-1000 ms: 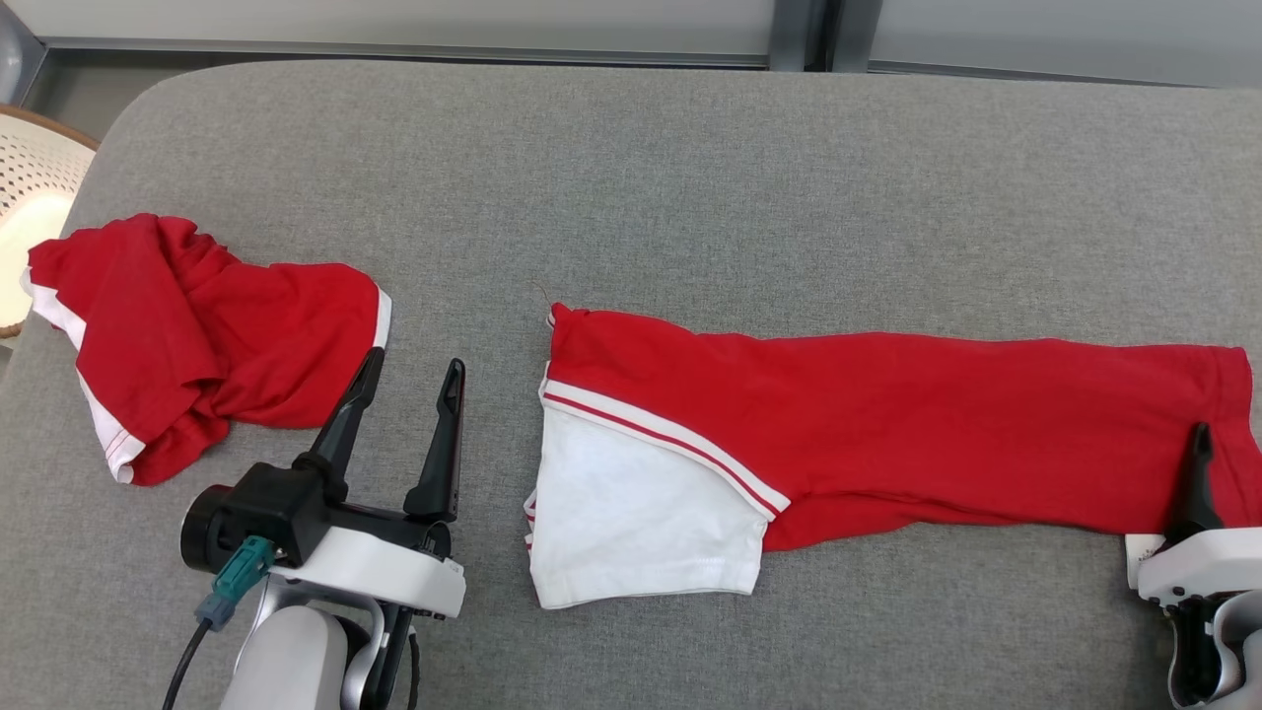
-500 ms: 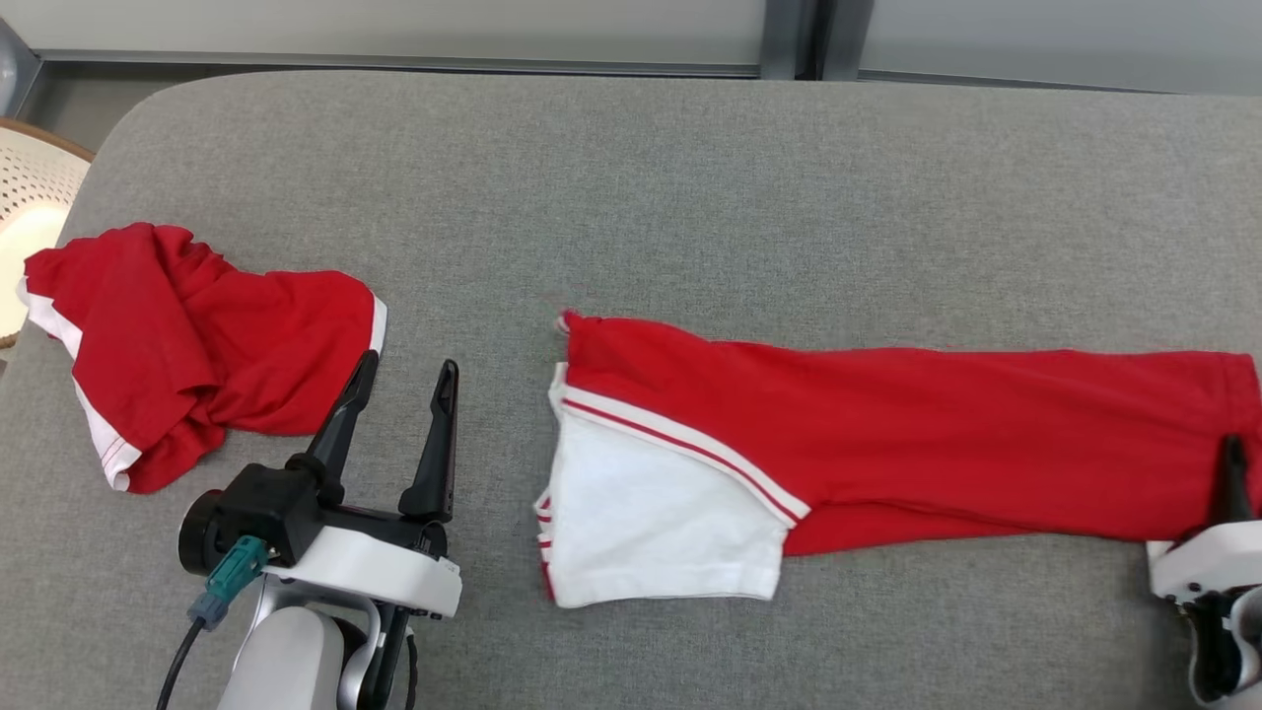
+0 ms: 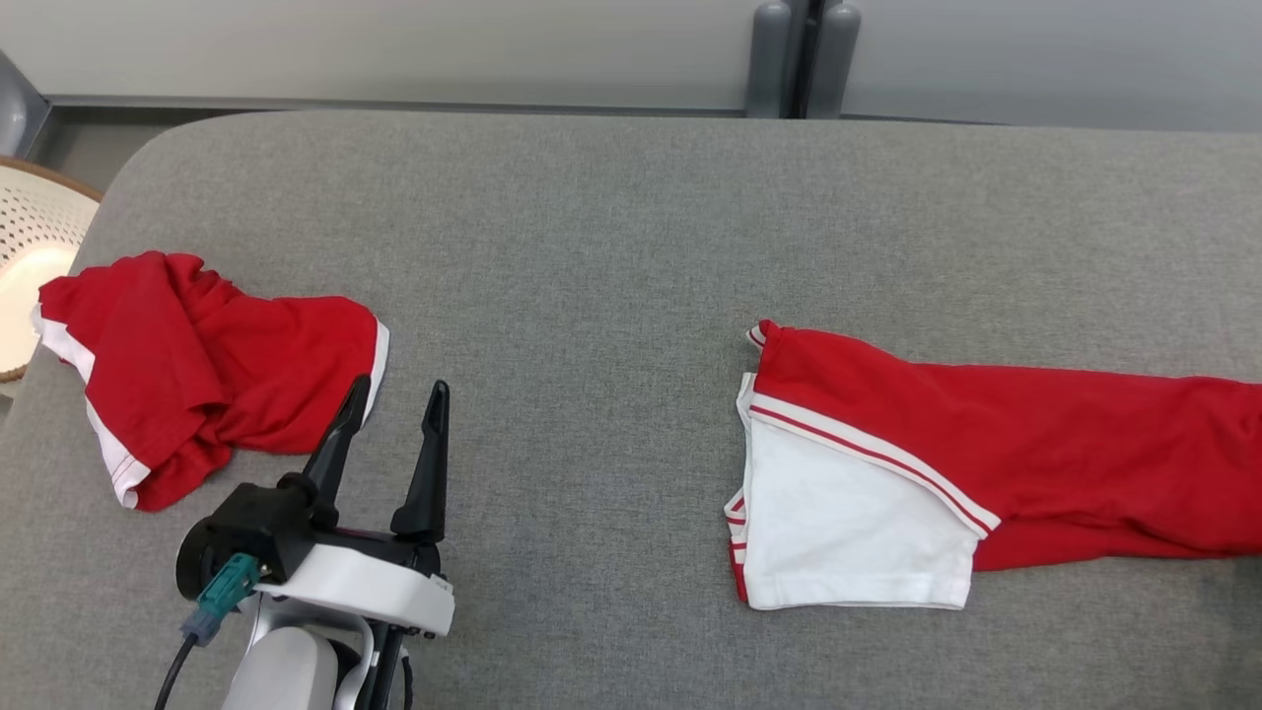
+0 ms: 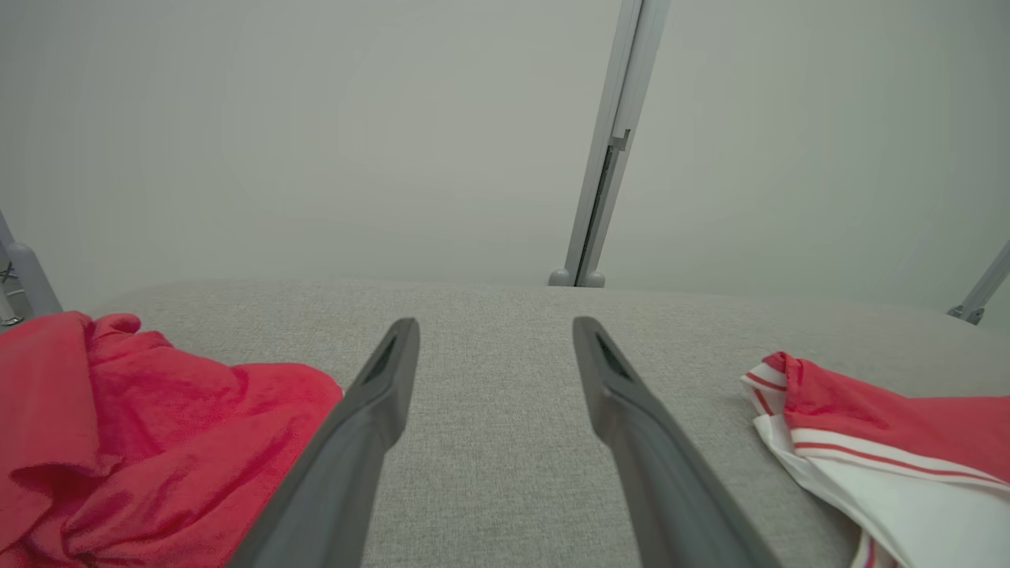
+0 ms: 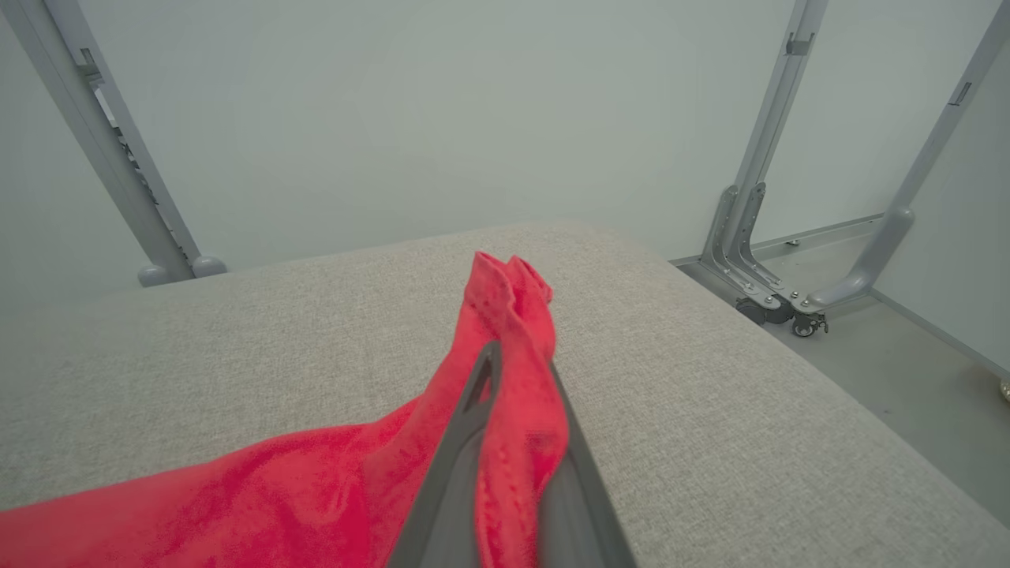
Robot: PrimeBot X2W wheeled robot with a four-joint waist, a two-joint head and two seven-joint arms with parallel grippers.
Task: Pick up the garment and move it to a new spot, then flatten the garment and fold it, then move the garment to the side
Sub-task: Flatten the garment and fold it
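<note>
Fingers point(image 5: 454, 481) of the right gripper point(image 5: 517, 364) pinch one end of the red-and-white garment point(image 3: 1035, 444), which lies stretched on the grey cushion point(image 3: 611, 247) at 3 o'clock, while the left gripper point(image 3: 399, 387) stands spread at 8 o'clock.

The garment point(image 3: 1035, 444), at 3 o'clock in the head view, is red, with a white panel and thin red-and-white stripes at its left end. The other garment point(image 3: 207, 365), at 9 o'clock, is red with white trim. The table point(image 3: 611, 227) is grey woven cloth. The left gripper point(image 3: 399, 387) has black fingers point(image 3: 426, 463), a white body and a teal plug point(image 3: 225, 584). The basket point(image 3: 39, 212) is white, dotted with holes, with a brown rim.
</note>
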